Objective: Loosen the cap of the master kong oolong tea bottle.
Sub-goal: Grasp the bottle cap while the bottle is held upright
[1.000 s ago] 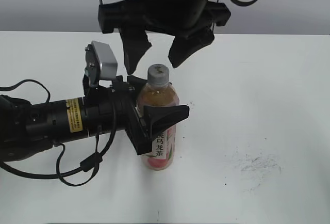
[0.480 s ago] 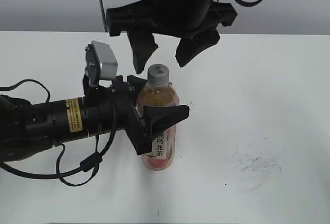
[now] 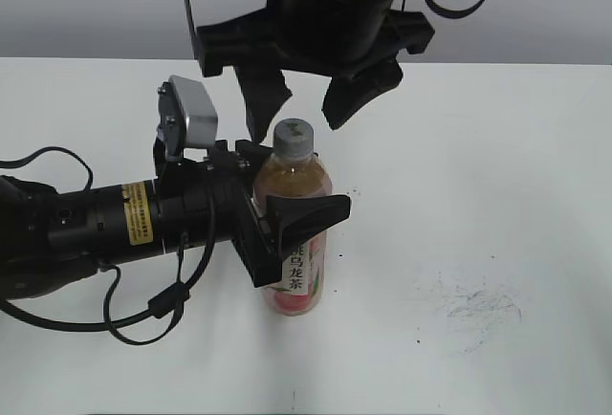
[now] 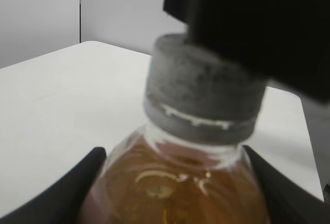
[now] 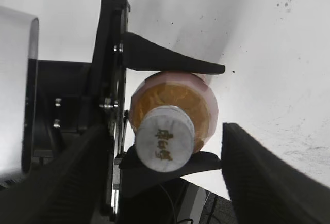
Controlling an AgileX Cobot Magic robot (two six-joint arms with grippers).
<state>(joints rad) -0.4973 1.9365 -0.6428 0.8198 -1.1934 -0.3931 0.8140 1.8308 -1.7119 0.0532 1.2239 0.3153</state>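
The master kong oolong tea bottle [image 3: 298, 243] stands upright on the white table, amber tea and pink label showing. My left gripper [image 3: 292, 207] is shut on the bottle's body, one finger on each side; the left wrist view shows its shoulder [image 4: 175, 182] between the black fingers. The grey-white cap [image 3: 293, 137] tops it, also in the left wrist view [image 4: 203, 97] and, from above, in the right wrist view [image 5: 164, 137]. My right gripper [image 3: 296, 109] hangs open just above the cap, its fingers [image 5: 263, 177] spread wide on both sides, not touching it.
The white table [image 3: 497, 176] has dark scuff marks [image 3: 478, 305] at the right front. The left arm with its cables [image 3: 96, 233] lies across the left side. A grey wall stands behind.
My right gripper rose a little, then shifted slightly left and down over the cap, still open. The left gripper and the bottle have not moved.
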